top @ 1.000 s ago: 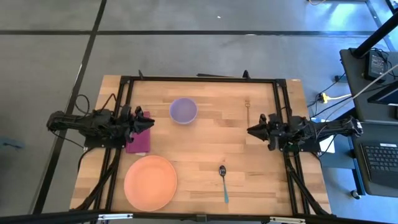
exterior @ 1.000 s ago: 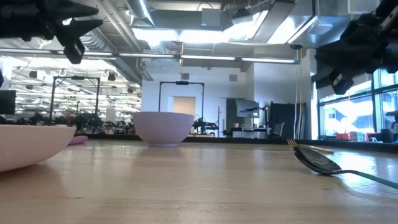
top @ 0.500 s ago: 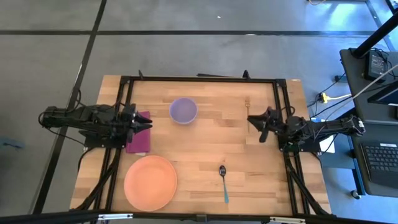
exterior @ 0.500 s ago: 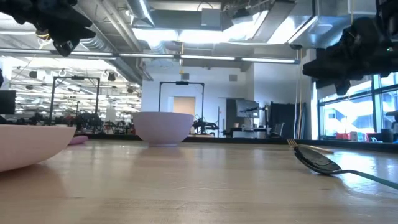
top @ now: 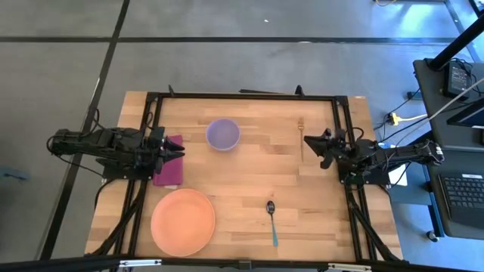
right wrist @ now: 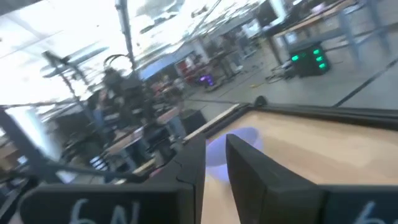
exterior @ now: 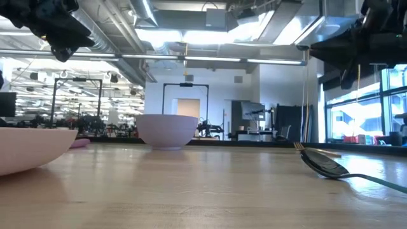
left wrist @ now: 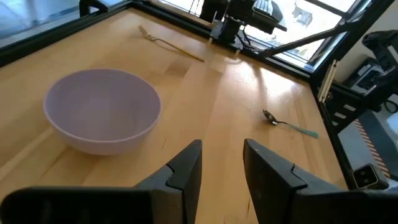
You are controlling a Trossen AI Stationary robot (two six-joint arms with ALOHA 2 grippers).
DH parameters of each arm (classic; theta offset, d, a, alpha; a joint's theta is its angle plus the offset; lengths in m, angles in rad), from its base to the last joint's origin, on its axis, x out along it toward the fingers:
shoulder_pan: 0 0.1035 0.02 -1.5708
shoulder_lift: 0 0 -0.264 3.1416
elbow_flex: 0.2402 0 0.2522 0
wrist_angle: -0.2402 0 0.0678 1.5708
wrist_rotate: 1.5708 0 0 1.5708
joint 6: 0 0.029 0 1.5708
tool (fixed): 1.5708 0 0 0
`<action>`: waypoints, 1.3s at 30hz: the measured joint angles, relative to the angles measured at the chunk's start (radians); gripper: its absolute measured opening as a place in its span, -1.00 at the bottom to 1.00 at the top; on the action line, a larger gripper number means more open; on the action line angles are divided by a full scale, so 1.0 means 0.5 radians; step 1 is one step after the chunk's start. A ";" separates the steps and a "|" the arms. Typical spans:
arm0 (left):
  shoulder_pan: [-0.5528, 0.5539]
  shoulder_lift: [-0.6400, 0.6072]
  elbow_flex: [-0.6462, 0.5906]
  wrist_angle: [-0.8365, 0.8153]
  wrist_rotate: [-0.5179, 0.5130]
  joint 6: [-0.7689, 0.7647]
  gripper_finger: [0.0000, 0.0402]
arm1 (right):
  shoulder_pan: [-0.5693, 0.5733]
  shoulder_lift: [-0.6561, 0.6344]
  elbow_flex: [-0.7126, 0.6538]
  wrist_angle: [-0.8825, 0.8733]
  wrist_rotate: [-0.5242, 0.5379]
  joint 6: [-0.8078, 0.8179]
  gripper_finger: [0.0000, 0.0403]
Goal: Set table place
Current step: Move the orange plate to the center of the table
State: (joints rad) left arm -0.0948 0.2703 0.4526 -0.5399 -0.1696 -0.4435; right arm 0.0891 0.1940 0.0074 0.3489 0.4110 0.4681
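Observation:
The peach-orange plate [top: 183, 221] lies at the near left of the table [top: 249, 181]. The lavender bowl [top: 223, 134] stands toward the far side and shows in the left wrist view [left wrist: 102, 109]. The magenta napkin [top: 170, 172] lies flat at the left. My left gripper [top: 181, 151] hovers over the napkin's far right corner, open and empty [left wrist: 222, 163]. The gold fork [top: 301, 136] lies at the far right. My right gripper [top: 305, 140] hovers just beside it, open by a narrow gap [right wrist: 216, 155]. The teal-handled spoon [top: 271, 219] lies near the front.
A black metal frame [top: 242, 96] runs along the table's far edge and both sides. Bare wood lies between the bowl, the plate and the spoon. In the low view the plate's rim [exterior: 25, 149] stands close at the left and the spoon's bowl [exterior: 327, 165] at the right.
My left gripper has dipped a little and turned. My right gripper has swung toward the far edge, up beside the fork, turning as it went. Nothing on the table has moved.

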 joint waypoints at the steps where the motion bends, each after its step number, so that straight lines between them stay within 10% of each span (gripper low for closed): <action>1: 0.000 0.000 0.000 0.001 -0.001 -0.001 -0.44 | 0.000 0.001 0.000 -0.002 -0.037 -0.004 -0.65; 16: 0.000 0.208 -0.023 -0.108 0.138 -0.319 -0.44 | 0.000 0.003 0.000 -0.002 -0.473 -0.051 -0.36; 39: -0.484 1.223 -0.025 0.158 0.466 -0.036 -0.44 | 0.000 0.005 0.000 -0.077 -0.378 -0.119 -0.10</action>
State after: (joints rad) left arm -0.3368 0.8819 0.4400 -0.4610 0.0635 -0.4615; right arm 0.0891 0.1963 0.0074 0.3103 0.2220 0.4084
